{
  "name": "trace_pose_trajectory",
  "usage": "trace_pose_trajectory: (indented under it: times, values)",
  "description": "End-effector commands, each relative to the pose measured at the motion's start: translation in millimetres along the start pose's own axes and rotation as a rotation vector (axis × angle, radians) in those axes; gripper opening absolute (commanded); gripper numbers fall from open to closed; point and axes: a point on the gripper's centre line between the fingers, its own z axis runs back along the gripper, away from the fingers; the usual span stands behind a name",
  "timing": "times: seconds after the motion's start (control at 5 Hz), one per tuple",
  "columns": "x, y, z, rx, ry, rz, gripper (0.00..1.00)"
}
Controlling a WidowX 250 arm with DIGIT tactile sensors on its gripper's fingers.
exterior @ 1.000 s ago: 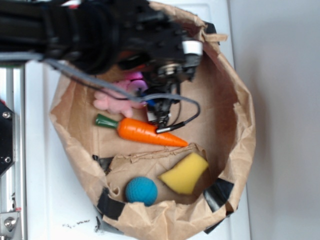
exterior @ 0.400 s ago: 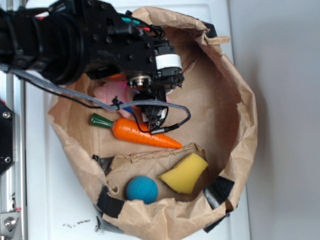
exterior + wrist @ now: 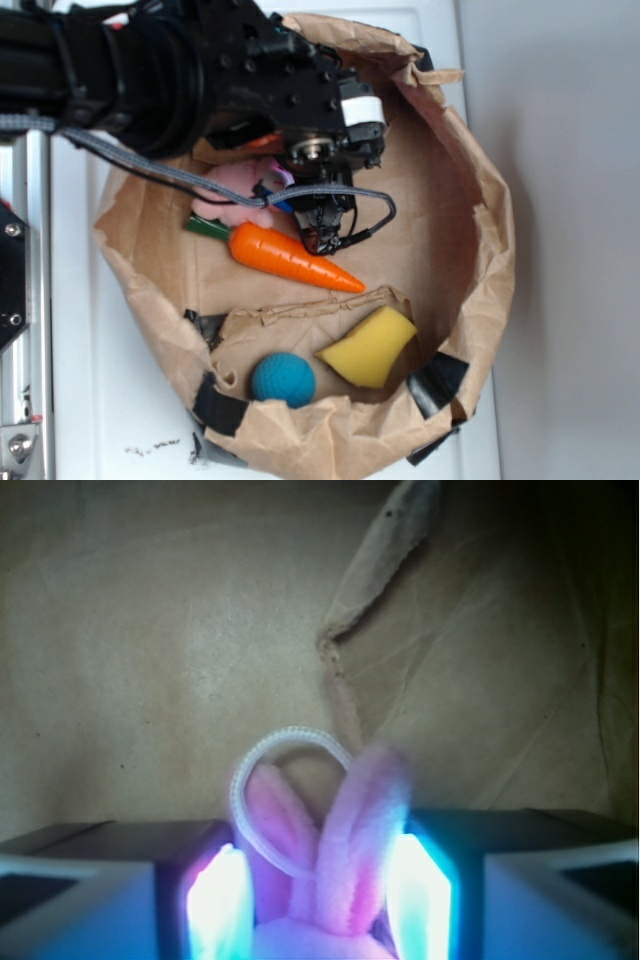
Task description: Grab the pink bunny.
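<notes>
Exterior: since 0.4 s ago the arm has shifted slightly right and the carrot (image 3: 295, 256) has rotated a bit, while the pink bunny (image 3: 232, 192) sits upper-left of centre in the paper bag (image 3: 480, 250), partly hidden under the gripper (image 3: 322, 235); looks like it's settling onto the toy, jaw gap unreadable here. Wrist: the bunny's ears (image 3: 345, 850) at bottom centre sit between the glowing fingers (image 3: 222, 905), jaws narrow and bracketing them, firm contact not confirmable.

— What is the brown bag (image 3: 470, 200) made of?
— Crinkly, dull paper. The pink bunny (image 3: 330, 880) is soft, fuzzy cloth.
— And the carrot (image 3: 290, 258)?
— Smooth, maybe plastic; it's blurry.
</notes>
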Motion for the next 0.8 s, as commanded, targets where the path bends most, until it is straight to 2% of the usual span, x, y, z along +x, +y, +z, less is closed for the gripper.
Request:
trace_pose_trajectory:
  times: [0.0,0.2,0.4,0.6]
  values:
    - [2,10,4,-0.004,0.004,-0.006,0.0]
    - [5,6,28,-0.041,0.009,0.024,0.0]
    - [1,-8,75,-0.085,-0.027,0.083,0.0]
    - [-5,-16,110,-0.097,-0.059,0.113,0.0]
